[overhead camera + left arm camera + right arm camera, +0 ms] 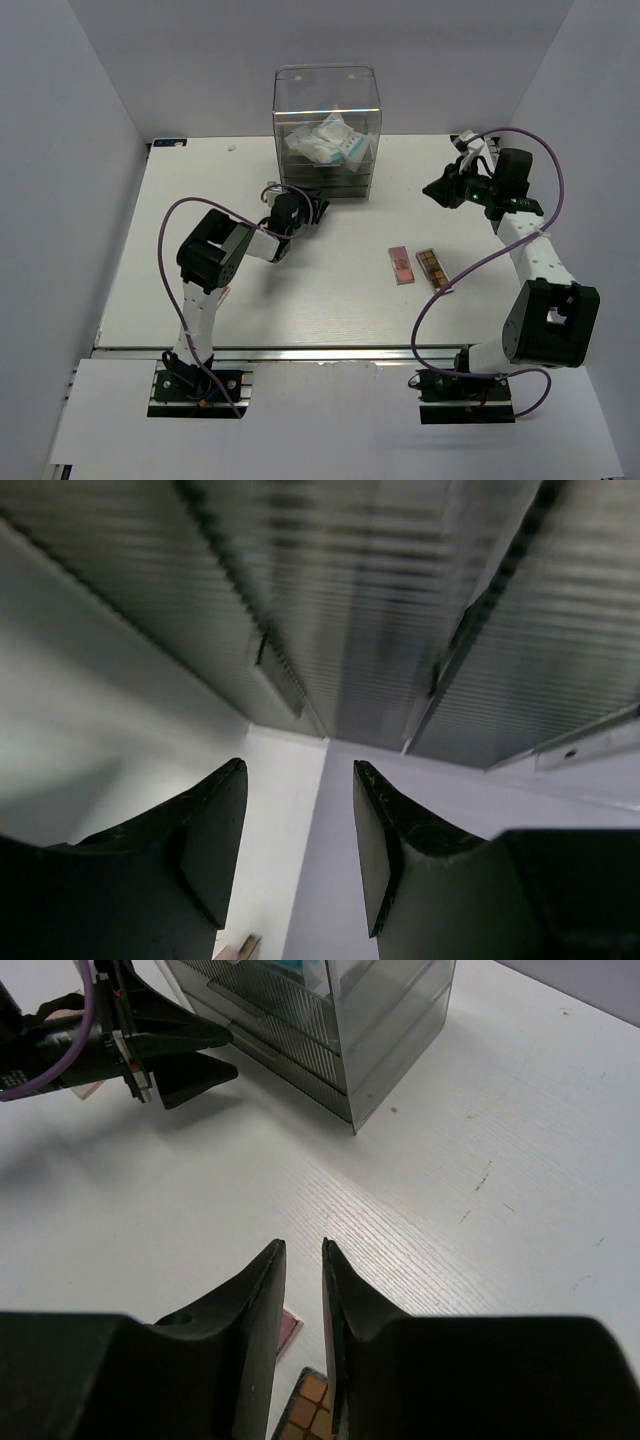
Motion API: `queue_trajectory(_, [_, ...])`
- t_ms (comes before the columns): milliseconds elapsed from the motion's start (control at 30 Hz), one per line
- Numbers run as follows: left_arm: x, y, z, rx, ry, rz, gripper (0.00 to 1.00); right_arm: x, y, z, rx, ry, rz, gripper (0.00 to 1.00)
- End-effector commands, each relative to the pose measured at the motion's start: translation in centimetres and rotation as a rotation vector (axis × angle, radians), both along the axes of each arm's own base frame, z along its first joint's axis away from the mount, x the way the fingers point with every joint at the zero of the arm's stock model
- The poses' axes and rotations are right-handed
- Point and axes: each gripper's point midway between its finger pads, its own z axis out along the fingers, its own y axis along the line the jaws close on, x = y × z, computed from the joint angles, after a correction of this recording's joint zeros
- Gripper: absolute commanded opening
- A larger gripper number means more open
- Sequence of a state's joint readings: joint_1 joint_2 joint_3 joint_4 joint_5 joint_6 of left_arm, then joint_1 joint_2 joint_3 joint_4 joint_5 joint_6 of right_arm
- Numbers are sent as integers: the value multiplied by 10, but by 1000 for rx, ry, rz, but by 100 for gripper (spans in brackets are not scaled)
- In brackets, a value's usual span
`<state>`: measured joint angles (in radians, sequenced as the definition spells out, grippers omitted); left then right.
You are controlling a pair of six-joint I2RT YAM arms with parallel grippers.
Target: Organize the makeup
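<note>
From the top external camera, the task looks partly done. The white-blue crinkly packet sits inside the upper part of the clear drawer box, which stands at the table's 12 o'clock edge. Two pieces of makeup lie loose on the table, toward 4 o'clock from its centre. These are a pink palette and, just beside it at its 3 o'clock, a brown palette. Both are small, flat rectangles lying face up and slightly tilted. Putting them away seems to be what is left. No jar or cylinder can be made out. The left gripper is at the box's 7 o'clock corner. The right gripper hovers at 1 o'clock from the palettes.

In the left wrist view, the left gripper has its fingers clearly parted with nothing between them. It points at the box's ribbed drawer fronts.

In the right wrist view, the right gripper shows only a narrow gap and holds nothing. A corner of the pink palette and the square tan pans of the brown palette show below it at 6 o'clock. The box is at 12 o'clock.
</note>
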<state>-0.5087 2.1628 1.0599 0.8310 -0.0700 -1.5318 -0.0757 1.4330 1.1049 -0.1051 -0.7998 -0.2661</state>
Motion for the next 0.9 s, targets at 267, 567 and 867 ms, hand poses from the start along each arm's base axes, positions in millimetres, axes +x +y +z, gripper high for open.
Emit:
queue_trajectory(267, [39,1,16,-50,-13,124,53,-2,0,15,59,-18,14,28])
queue_trajectory(567, [44,7,-1,-33,29,169,33,-4,0,14,69,-6,23,28])
queue_trajectory(867, [45,10,-7,-7,34,184,15,-8,0,9,69,13,27,27])
